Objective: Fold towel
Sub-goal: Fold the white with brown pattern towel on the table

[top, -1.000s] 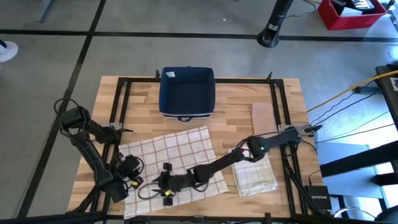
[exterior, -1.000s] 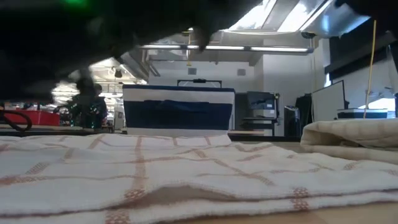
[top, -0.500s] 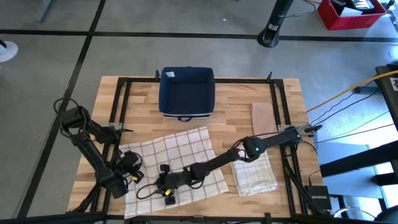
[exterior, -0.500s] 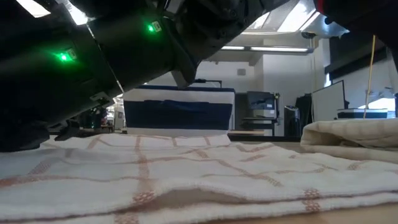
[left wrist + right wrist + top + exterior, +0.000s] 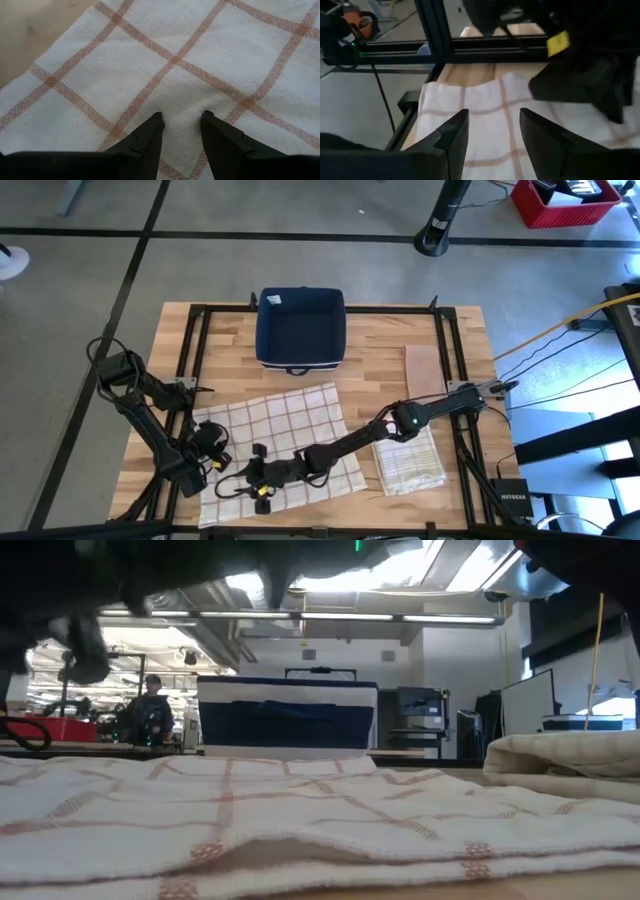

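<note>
The white towel with orange checks lies spread flat on the near half of the table, and fills the foreground in the low view. My left gripper stands at the towel's left edge, pointing down, its fingers a little apart. My right arm reaches across from the right. Its gripper hovers open over the towel's near-left part, fingers apart and touching nothing that I can see. My left gripper comes from above, pointing down, and sets both fingertips on the towel close to its left edge. The cloth puckers slightly in the narrow gap between the tips. The towel lies flat on the table around them.
A dark blue bin stands at the table's far middle. A folded towel lies near the right edge, also seen in the low view, with a tan board beyond it. Black frame rails run along both sides.
My right gripper has shifted a little toward the table's left edge over the towel's near part. The towel has stayed where it was, and my left gripper has moved a little toward the table's far side.
</note>
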Controlling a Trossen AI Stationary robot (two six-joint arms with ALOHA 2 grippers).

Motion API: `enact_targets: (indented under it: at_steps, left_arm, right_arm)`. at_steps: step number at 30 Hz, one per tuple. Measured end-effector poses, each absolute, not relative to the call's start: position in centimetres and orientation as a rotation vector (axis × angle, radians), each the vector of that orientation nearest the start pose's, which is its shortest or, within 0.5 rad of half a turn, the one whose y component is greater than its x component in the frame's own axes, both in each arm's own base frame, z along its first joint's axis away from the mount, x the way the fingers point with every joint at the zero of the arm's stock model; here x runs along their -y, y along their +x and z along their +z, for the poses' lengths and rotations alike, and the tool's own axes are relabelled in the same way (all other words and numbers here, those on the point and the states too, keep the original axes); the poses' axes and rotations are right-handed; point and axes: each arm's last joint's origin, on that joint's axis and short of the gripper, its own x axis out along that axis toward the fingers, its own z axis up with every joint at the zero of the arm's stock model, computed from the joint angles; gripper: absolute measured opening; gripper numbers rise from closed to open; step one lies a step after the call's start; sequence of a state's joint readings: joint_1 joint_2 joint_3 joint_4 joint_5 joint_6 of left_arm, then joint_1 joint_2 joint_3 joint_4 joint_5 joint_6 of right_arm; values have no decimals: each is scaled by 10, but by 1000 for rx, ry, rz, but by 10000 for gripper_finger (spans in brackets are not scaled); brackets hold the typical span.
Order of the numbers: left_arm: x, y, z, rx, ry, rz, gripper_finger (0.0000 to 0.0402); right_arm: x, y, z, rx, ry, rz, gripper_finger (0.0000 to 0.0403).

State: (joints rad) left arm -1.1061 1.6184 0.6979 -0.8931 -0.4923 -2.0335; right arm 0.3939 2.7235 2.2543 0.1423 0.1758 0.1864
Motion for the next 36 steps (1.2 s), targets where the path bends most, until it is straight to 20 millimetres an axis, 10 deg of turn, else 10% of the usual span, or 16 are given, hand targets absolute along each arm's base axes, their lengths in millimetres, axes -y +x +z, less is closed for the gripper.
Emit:
enact_targets:
  at_steps: [18,29,36]
  left_arm:
    - [180,106,117,-943,-452,780,127]
    - [172,102,118,-946,-404,847,127]
    - [183,107,127,-986,-362,775,127]
  right_arm:
    - [-222,554,70,-452,27,243,179]
    - [-238,547,76,-463,-15,321,179]
    - [-227,552,121,-488,-26,235,179]
